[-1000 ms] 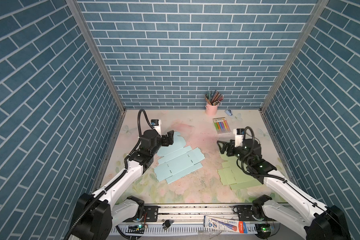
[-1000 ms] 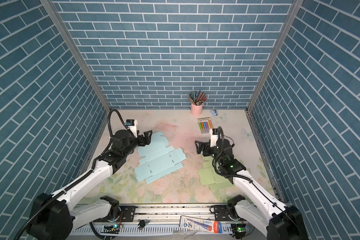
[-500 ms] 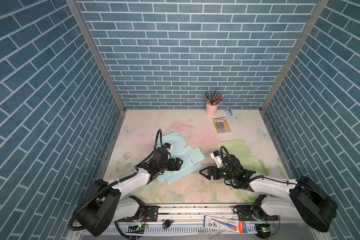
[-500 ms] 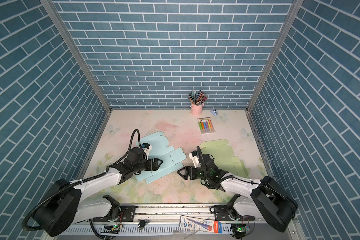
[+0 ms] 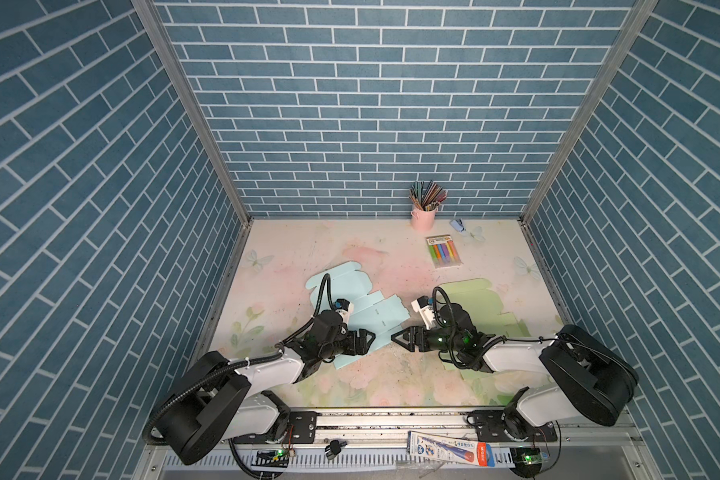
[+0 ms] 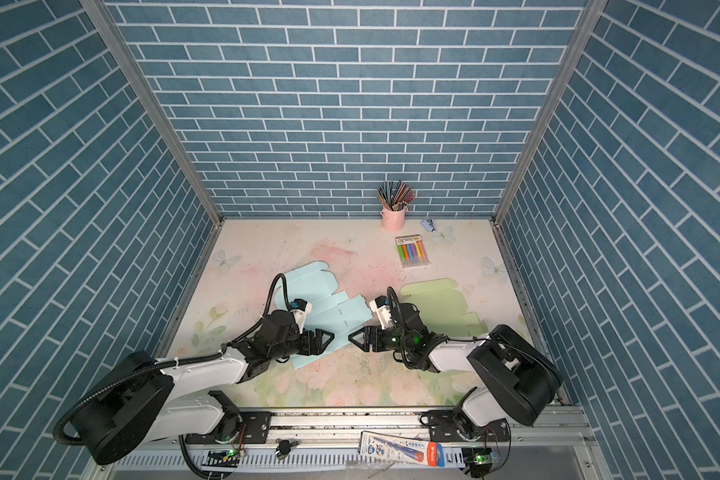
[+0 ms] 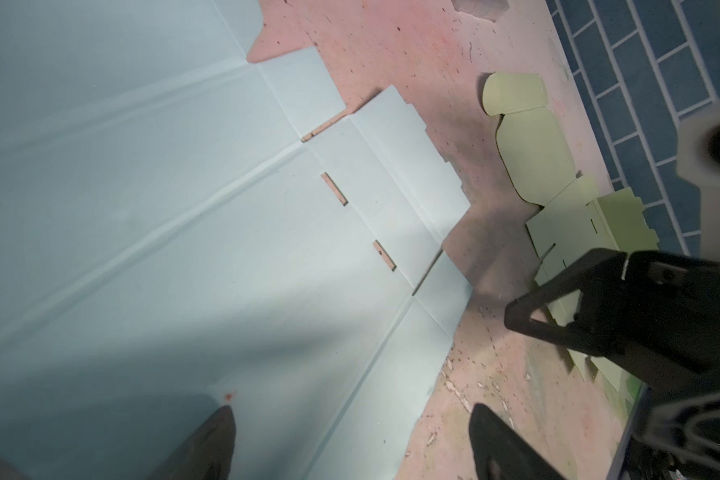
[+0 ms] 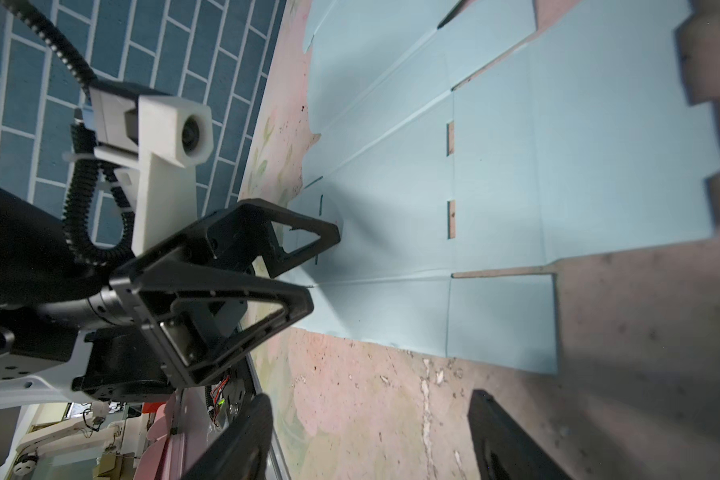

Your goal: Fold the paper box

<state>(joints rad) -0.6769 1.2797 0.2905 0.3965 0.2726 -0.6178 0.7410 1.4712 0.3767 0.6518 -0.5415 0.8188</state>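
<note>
A light blue paper box (image 5: 362, 316) (image 6: 329, 311) lies flat and unfolded on the mat, left of centre. A green one (image 5: 474, 299) (image 6: 437, 303) lies flat to its right, partly under my right arm. My left gripper (image 5: 368, 340) (image 7: 352, 411) is open, low over the blue sheet's near right corner, one finger above the paper (image 7: 184, 208) and one above the mat. My right gripper (image 5: 396, 338) (image 8: 371, 397) faces it tip to tip. It is open over bare mat, just off the blue sheet's (image 8: 474, 166) near edge. Neither holds anything.
A pink cup of pencils (image 5: 424, 208), a pack of markers (image 5: 444, 251) and a small blue object (image 5: 458, 224) sit at the back right. Brick walls close in three sides. The metal rail (image 5: 391, 419) runs along the front, with a pen package (image 5: 449, 449) below it.
Both arms have come down and forward from beside the sheets to the blue sheet's near corner, tips now facing each other. The right jaws have narrowed a little.
</note>
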